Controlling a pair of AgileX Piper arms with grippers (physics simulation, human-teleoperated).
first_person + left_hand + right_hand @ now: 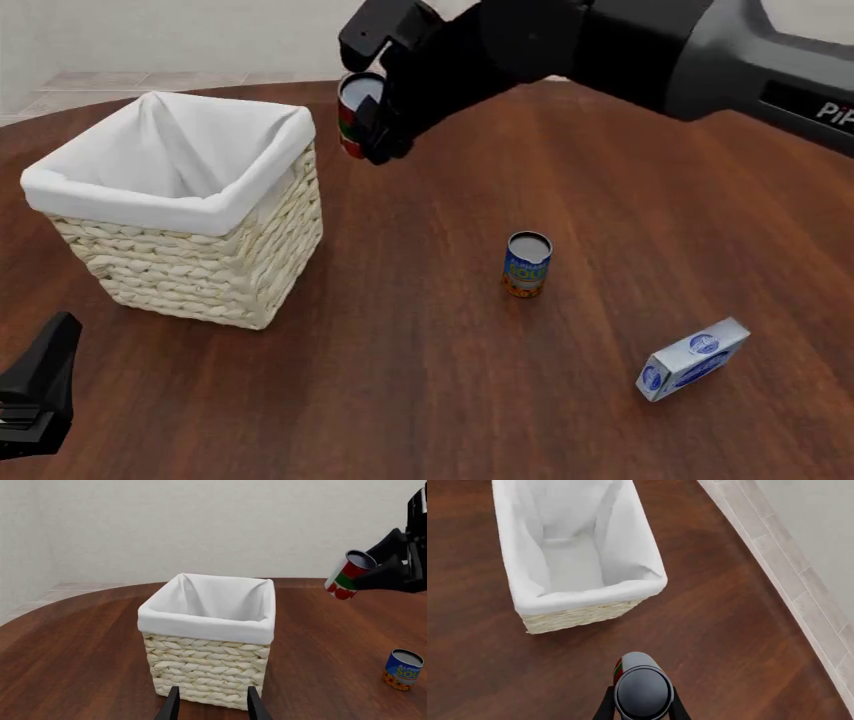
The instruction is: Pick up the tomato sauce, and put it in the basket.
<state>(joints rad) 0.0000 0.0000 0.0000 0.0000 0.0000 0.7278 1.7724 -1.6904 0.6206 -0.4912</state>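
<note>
The tomato sauce [355,112], a small red can with a green band and silver top, is held in the air by my right gripper [375,128], which is shut on it. It hangs just beside the basket's right rim, above table level. It also shows in the left wrist view [346,575] and the right wrist view [642,690]. The basket [200,270], cream wicker with a white liner, stands at the left and holds nothing [570,565]. My left gripper [213,707] is open and empty, low in front of the basket's wall [207,655].
A blue-and-orange labelled can [527,264] stands upright mid-table, also in the left wrist view [402,669]. A white-and-blue box [691,360] lies at the front right. The brown table's far edge curves behind the basket.
</note>
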